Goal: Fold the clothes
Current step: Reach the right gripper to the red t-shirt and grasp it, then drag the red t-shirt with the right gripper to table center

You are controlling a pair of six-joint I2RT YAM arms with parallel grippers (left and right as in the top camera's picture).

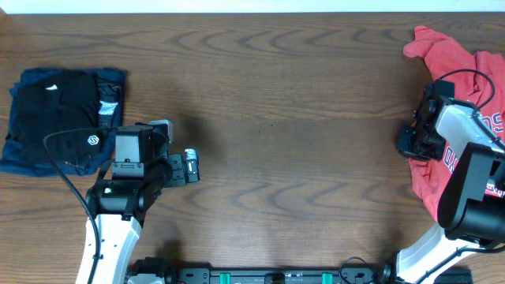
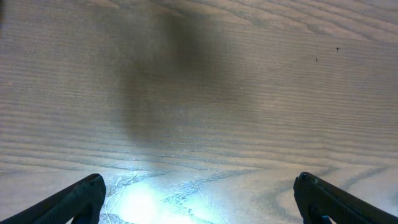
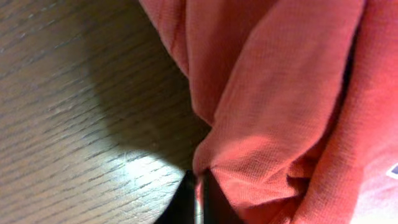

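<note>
reach decides the coming move. the coral-red short-sleeved cotton t-shirt [image 1: 439, 52] lies crumpled in a heap at the far right of the brown wood-grain tabletop [image 1: 300, 118]. its long axis runs from the back edge toward the robot's side, and the right arm hides part of it. the right tool [image 1: 409, 144] sits at the heap's inner edge, the side facing the bare middle of the tabletop. in the wrist view its jaws are pressed together on a raised fold of the red knit, so it has a pinch of cloth and nothing else.

the left tool [image 1: 189, 167] hangs over bare wood on the opposite side, jaws spread wide and empty. it is just beside the folded black garment [image 1: 55, 118] that rests on the folded navy-blue garment [image 1: 17, 154], and well apart from the shirt.

only the right arm is near enough to act, by my judgement. free room lies to the shirt's left, toward the centre. a pull that way, across the heap's long axis, would likely bring the cloth to where both arms can spread it flat.
</note>
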